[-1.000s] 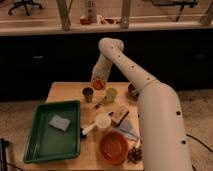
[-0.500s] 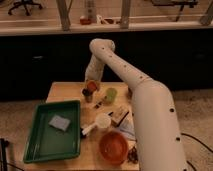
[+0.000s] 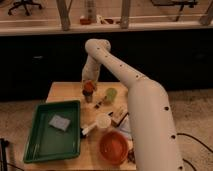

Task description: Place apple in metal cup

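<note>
Our gripper (image 3: 89,84) has swung from the right of the metal cup (image 3: 89,96) to a spot directly above it, just left of centre frame, and we now hold the apple (image 3: 89,87) right over the cup's mouth. Our fingers stay closed around the apple. We judge the carry done; lowering and releasing remain. The green cup (image 3: 110,94) stands just right on the tabletop (image 3: 62,91).
</note>
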You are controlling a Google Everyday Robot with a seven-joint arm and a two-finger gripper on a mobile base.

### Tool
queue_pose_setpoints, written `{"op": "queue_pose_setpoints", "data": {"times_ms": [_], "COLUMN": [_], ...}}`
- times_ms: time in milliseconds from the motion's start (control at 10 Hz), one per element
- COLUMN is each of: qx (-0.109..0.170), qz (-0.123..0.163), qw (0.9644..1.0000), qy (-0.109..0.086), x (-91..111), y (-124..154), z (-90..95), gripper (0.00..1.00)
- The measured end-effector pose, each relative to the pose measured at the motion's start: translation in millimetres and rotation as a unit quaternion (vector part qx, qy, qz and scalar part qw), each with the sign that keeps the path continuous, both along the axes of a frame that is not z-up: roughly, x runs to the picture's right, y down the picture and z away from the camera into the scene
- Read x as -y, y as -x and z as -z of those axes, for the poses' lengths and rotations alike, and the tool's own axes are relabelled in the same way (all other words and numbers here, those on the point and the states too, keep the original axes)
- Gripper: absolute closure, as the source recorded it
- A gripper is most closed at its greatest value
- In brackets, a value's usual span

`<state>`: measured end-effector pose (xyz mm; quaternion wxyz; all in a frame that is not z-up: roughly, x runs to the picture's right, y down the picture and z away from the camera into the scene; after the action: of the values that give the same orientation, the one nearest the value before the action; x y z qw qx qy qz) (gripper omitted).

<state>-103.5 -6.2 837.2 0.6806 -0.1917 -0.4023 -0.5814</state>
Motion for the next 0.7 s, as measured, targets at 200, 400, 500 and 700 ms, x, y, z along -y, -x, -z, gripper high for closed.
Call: {"op": "queue_pose_setpoints", "data": {"times_ms": [200,400,500,700], "qx": [0.001,0.004,0.007,0.009], "qz": [0.001,0.001,0.000,-0.003], "qw": [1.0000,1.0000,1.0000,1.0000], "qy": [0.001,0.001,0.001,0.000], "x": [0.1,0.2,0.7,2.4], "y": [-0.8,-1.2,-1.2,-2.0], "z": [-0.1,0.3,0.2,-0.4], "gripper": [1.00,0.99,0.90,0.71]}}
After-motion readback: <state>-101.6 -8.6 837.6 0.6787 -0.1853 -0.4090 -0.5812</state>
